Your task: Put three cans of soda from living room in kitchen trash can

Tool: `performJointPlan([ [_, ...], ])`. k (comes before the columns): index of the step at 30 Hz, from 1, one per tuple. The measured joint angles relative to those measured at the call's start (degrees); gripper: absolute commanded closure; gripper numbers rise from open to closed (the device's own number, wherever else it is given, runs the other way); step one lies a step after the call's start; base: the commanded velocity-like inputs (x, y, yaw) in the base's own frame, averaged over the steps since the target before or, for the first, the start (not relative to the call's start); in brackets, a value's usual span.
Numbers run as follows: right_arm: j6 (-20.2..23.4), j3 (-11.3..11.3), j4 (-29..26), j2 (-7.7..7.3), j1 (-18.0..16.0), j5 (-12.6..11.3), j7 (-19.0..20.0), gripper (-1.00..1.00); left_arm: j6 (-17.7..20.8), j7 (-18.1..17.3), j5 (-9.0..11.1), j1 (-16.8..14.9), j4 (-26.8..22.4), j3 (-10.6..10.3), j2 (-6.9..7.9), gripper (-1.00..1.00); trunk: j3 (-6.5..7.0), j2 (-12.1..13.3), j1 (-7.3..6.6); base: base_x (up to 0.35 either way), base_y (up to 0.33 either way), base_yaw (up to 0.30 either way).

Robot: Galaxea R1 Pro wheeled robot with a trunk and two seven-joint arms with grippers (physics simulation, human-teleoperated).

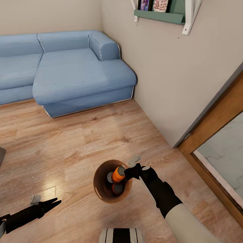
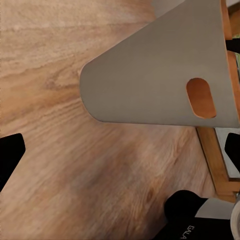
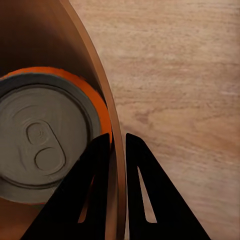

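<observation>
Right gripper (image 1: pixel 130 172) nearly closed, pinching the rim of the tash can (image 1: pixel 100 189), one finger (image 3: pixel 80 200) inside the wall, the other outside. Bin carried mouth-up over the wood floor (image 1: pixel 67 141), near the blue sofa (image 1: pixel 77 77). Inside it an orange can (image 1: pixel 118 174) leans tilted against the rim, grey top by the right gripper; other cans sit lower, partly hidden. Right arm reaches forward, bent. Left gripper (image 1: pixel 54 203) spread open, empty, low beside the bin.

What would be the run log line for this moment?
room: living room | right gripper: shut on trash can rim | orange soda can: inside | left gripper: open, empty
</observation>
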Motion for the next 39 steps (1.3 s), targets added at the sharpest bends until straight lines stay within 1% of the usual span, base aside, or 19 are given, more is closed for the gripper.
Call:
performJointPlan([
  [11,0.0,0.0,0.0,0.00,0.0,0.0,0.0,1.00,0.0,0.0,0.0,0.0,0.0,0.0,-0.06,-1.00,-1.98,-4.4,2.42,0.000,0.000,0.000],
  [17,0.0,0.0,0.0,0.00,0.0,0.0,0.0,1.00,0.0,-0.1,0.0,0.0,0.0,0.0,-0.05,-1.00,-1.98,-4.4,2.42,0.000,0.000,0.000],
  [27,0.0,0.0,0.0,0.00,0.0,0.0,0.0,1.00,0.0,-0.1,0.0,0.0,0.0,0.0,-0.06,-1.00,-3.77,-8.4,4.61,0.000,0.000,0.000],
  [28,0.0,0.0,0.0,0.00,0.0,0.1,0.0,1.00,0.0,-0.1,0.0,0.0,0.0,0.0,-0.06,-1.00,-3.99,-8.4,4.65,0.000,0.000,0.000],
  [34,0.0,0.0,0.0,0.02,0.0,0.0,0.0,1.00,0.0,-0.1,0.0,0.0,0.0,0.0,-0.07,-1.00,-4.00,-8.5,4.64,0.000,0.000,0.000],
  [39,0.0,0.0,0.0,0.01,0.0,0.1,0.0,1.00,0.0,-0.1,0.0,0.0,0.0,0.0,-0.07,-1.00,-5.10,-8.5,4.78,0.000,0.000,0.000],
])
